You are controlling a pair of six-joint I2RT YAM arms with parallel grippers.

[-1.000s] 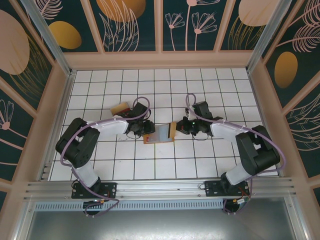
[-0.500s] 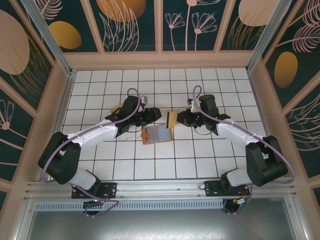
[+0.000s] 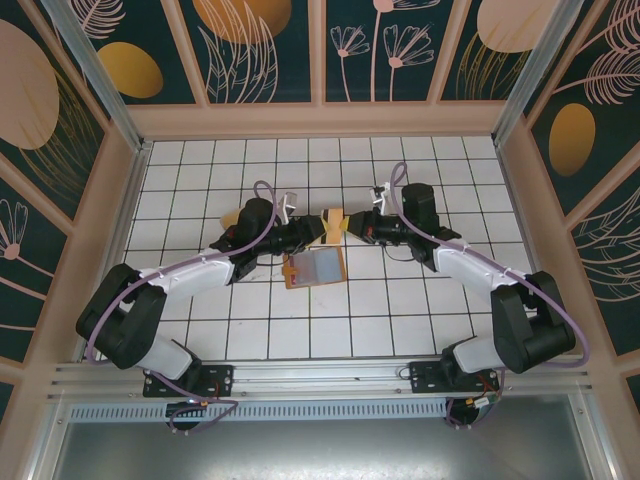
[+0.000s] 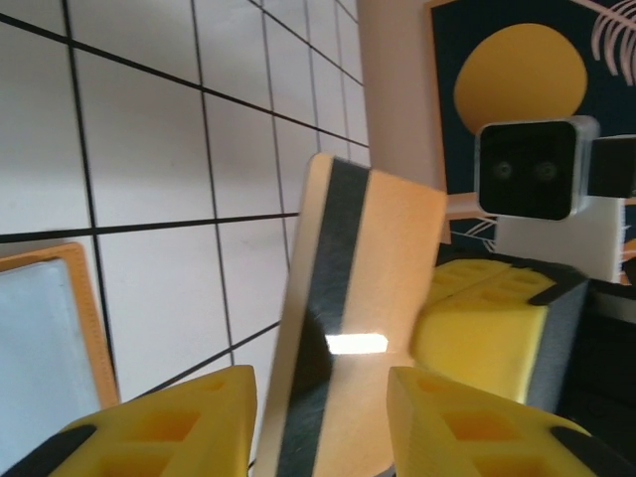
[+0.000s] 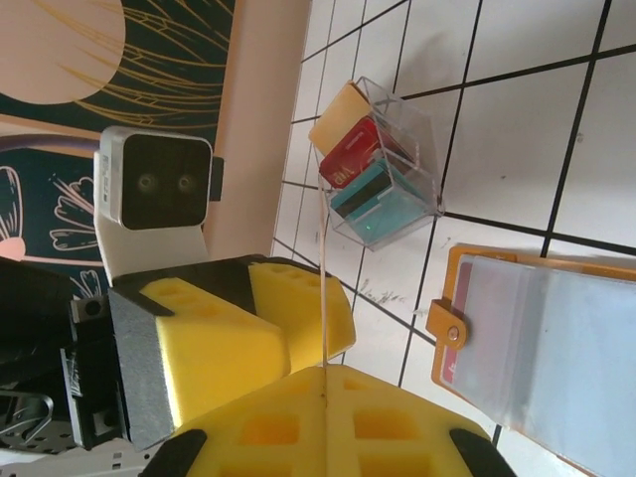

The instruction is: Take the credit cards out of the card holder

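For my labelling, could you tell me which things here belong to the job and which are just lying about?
Job:
held tan card, in the right gripper
card holder
red, teal and tan cards in the box

Lying about:
clear box

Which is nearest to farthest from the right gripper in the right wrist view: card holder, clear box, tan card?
From the right gripper:
1. Tan card: edge-on, clamped in the gripper itself.
2. Card holder: lying open on the tiles just past the fingertips, lower right.
3. Clear box: farther out on the tiles, upper middle.
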